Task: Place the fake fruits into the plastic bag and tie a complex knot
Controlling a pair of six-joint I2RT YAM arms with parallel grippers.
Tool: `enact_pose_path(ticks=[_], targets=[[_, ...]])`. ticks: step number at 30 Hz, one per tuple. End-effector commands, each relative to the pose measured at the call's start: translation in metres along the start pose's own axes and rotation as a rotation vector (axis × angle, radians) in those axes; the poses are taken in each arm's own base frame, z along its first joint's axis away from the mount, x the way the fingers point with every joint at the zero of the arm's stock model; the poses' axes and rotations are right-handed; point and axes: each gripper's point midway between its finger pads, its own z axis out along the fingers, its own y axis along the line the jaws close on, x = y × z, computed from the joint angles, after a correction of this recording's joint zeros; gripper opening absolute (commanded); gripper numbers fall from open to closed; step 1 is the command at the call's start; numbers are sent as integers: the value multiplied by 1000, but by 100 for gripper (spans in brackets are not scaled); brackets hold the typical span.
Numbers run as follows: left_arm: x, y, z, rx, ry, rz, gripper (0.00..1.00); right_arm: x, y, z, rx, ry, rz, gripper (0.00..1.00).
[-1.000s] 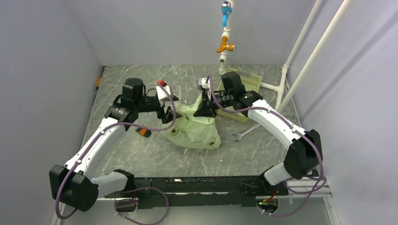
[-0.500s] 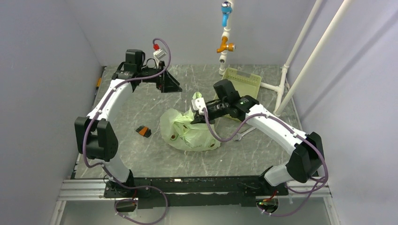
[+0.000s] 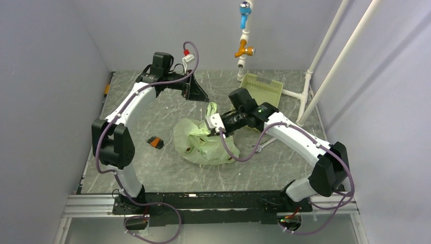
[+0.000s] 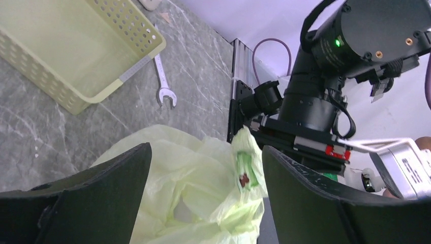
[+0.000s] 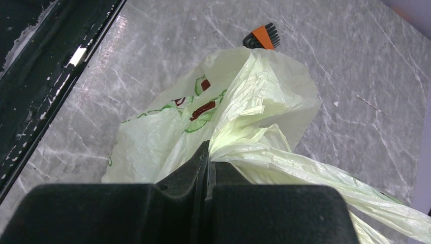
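The left gripper is seen with jaws spread wide, and the crumpled bag is framed between them on the table. A twisted part of the bag is raised beside the right arm. A tray and a wrench are seen beyond, just beside each other.

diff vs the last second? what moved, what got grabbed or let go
The left gripper left the plastic bag's left side, rose and swung away toward the far side; its fingers are open with nothing between them. The right gripper, shut on the bag's top, dragged it slightly nearer. The wrench, orange-and-black block and tray stayed put.
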Motion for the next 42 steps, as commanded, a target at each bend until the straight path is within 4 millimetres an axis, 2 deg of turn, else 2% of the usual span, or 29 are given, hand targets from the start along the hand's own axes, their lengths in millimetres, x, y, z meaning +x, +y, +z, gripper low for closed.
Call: enact_pose_path(ticks=[1, 4, 9, 16, 20, 25, 26, 28, 30, 32, 36, 38, 42], targets=[[-7, -8, 11, 25, 33, 57, 83, -14, -8, -1, -6, -27, -67, 0], [-10, -13, 12, 44, 32, 74, 76, -12, -7, 1, -16, -26, -58, 0], [-6, -26, 13, 88, 49, 76, 59, -10, -7, 2, -19, -23, -61, 0], [0, -43, 8, 117, 75, 137, 27, -7, -3, 0, -21, -22, -48, 0], [1, -50, 4, 112, 73, 175, 1, -6, 0, -3, -25, -22, -55, 0], [-3, -56, 4, 110, 45, 197, 1, -7, 2, -5, -25, -28, -70, 0], [-4, -55, 5, 104, 42, 193, 12, -7, 2, -5, -27, -29, -71, 0], [-5, -51, 7, 90, 38, 192, 47, -8, 4, -5, -31, -33, -73, 0], [-3, -47, 10, 81, 48, 171, 60, -8, 6, -5, -36, -36, -75, 0], [-2, -44, 13, 68, 64, 181, 65, -8, 7, -6, -37, -36, -76, 0], [11, -31, 23, 13, 125, 172, 66, -7, 6, -8, -38, -35, -78, 0], [17, -27, 26, -2, 150, 153, 64, -7, 6, -9, -36, -34, -77, 0], [12, -36, 26, 19, 135, 178, 40, -5, 5, -9, -33, -31, -70, 0]])
